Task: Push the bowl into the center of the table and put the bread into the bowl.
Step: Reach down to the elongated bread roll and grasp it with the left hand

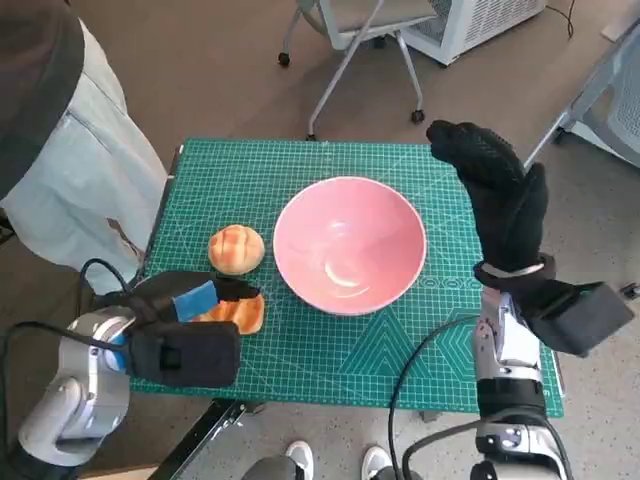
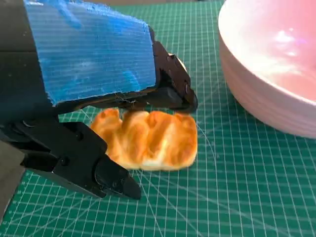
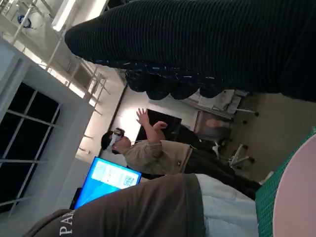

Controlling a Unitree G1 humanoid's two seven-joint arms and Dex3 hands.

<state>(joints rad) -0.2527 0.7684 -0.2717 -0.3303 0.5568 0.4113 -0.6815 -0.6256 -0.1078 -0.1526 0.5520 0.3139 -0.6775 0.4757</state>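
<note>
The pink bowl (image 1: pixel 350 245) (image 2: pixel 276 59) stands near the middle of the green cutting mat (image 1: pixel 330 370); its rim (image 3: pixel 296 197) also shows in the right wrist view. A ridged golden bread (image 1: pixel 238 313) (image 2: pixel 148 138) lies on the mat left of the bowl. My left hand (image 1: pixel 185 320) (image 2: pixel 89 98) hovers over it, one finger (image 2: pixel 168 94) along its far edge and the thumb (image 2: pixel 98 168) at its near side, the bread still resting on the mat. My right hand (image 1: pixel 500 195) (image 3: pixel 207 44) is raised upright beside the bowl's right rim, fingers together, holding nothing.
A round bun (image 1: pixel 236 248) sits on the mat just beyond the ridged bread. A person in pale clothes (image 1: pixel 70 170) stands close to the table's left edge. A chair base (image 1: pixel 350 50) stands behind the table, and another person (image 3: pixel 148 148) shows in the right wrist view.
</note>
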